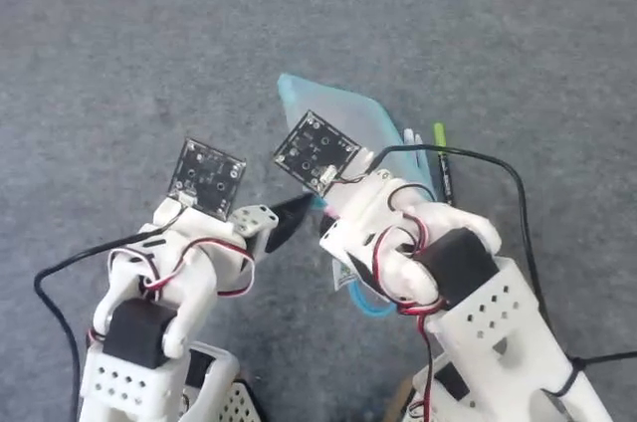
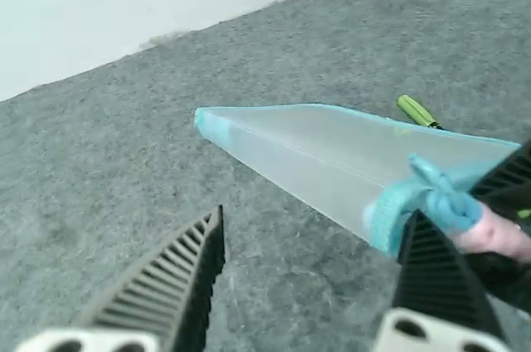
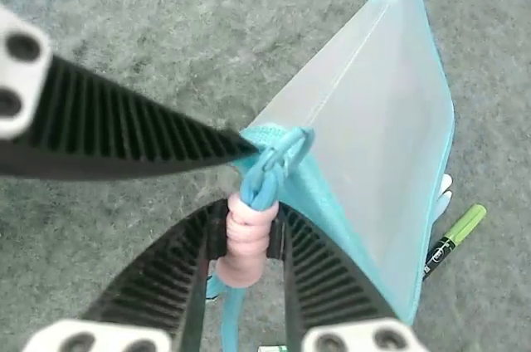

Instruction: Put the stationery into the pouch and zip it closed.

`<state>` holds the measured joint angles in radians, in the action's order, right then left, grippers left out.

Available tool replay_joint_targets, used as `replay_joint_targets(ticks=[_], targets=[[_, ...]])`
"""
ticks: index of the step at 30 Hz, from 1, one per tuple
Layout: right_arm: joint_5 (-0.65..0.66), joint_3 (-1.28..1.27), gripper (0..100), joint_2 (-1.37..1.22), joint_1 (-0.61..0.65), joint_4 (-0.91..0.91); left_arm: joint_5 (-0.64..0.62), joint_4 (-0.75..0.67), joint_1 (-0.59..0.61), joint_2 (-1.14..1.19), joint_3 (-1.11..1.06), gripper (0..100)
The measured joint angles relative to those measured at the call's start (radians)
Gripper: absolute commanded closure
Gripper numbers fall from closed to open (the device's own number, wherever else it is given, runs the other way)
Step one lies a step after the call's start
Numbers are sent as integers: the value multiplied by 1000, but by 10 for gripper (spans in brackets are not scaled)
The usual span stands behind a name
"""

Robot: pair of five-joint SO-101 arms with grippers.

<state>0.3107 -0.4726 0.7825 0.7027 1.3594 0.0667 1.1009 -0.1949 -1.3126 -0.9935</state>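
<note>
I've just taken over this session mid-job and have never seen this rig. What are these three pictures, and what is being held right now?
You are driving two small white robot arms that stand side by side. The high view looks down on both from a fixed camera. Each of the other two pictures comes from a camera on one arm's wrist, looking out along its own black ridged fingers.

On the grey mat is a see-through blue pouch. A green pen lies outside it, alongside.

The right gripper is shut on a pink tab, which hangs from the blue zipper loop at the pouch's corner. The left gripper is open and holds nothing. One of its fingers is right by that same corner.
</note>
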Motion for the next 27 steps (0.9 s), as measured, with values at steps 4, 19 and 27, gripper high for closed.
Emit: replay_joint_targets(ticks=[4, 19, 27], targets=[[0, 0, 991, 0, -2, 0, 0, 0, -9, 0, -29, 677], [28, 114, 991, 0, -5, 149, -5, -146, -34, 44, -110, 678], [84, 181, 991, 0, 6, 265, -6, -207, -38, 130, -110, 693]])
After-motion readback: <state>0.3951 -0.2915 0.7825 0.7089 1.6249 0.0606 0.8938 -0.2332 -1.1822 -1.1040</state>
